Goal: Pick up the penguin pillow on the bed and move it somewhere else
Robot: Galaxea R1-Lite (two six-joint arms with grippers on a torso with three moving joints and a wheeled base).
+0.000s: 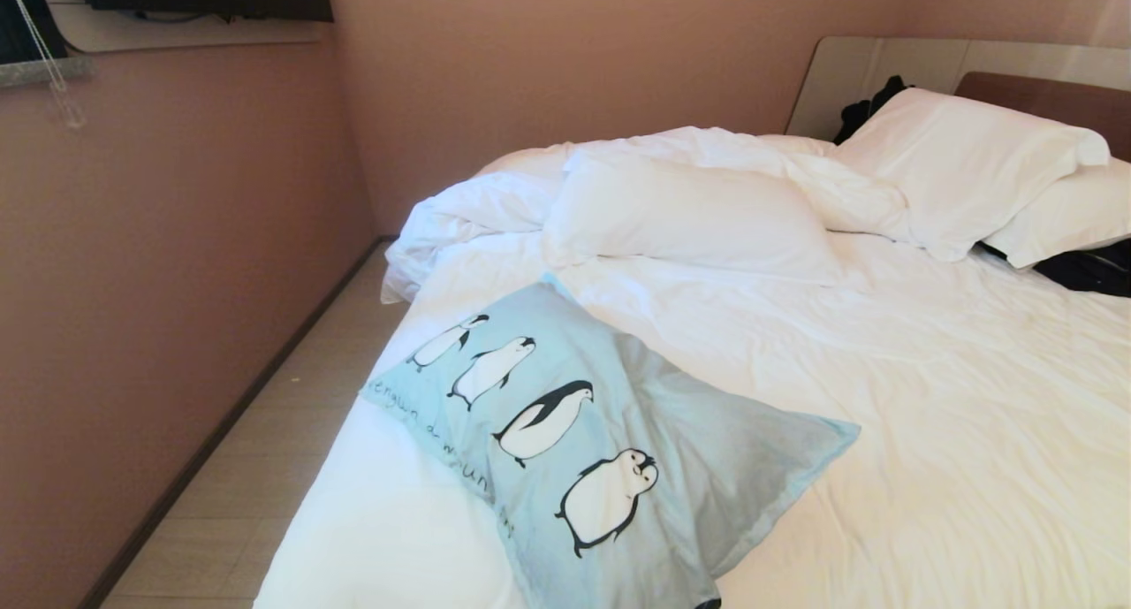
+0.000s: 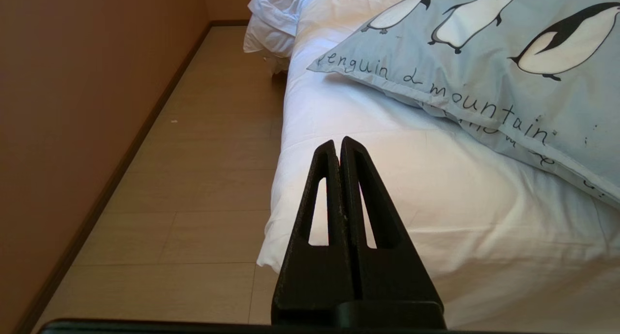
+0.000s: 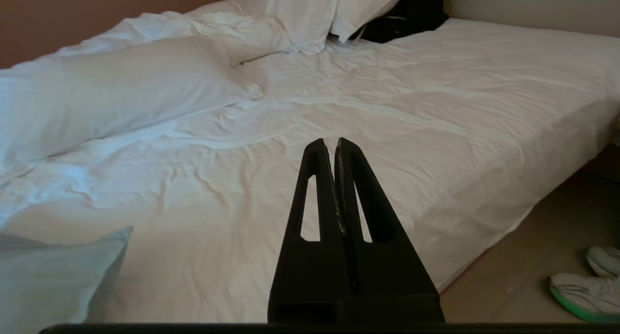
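Because the pillow [image 1: 610,441] lies slantwise across the near left corner of the bed [image 1: 928,397], with one corner reaching toward the bed's left edge above the floor [image 1: 265,450], a clumsy pull could drag it off the side. Both claws are pressed together: the left claw [image 2: 337,142] hangs beside that bed corner, below the pillow's lettered edge, and the right claw [image 3: 330,144] points over bare sheet, with only a pale blue corner of the pillow showing beside it. Neither touches the pillow, and a claw that meets the fabric still pinched together would, I judge, only shove it along. Soft stuffing may also sag, so a pinch on a thin corner could slip, or could gather the white sheet beneath.

As for looks, the pillow is a light blue rectangle, lying flat with its printed face up. Four black-and-white penguins march in a row across it, and dark script reading "penguin & mountain" runs along one long edge. Faint creases show, and its far corner is a little limp. White pillows [image 1: 698,216] sit up the bed, the nearest almost touching that corner.
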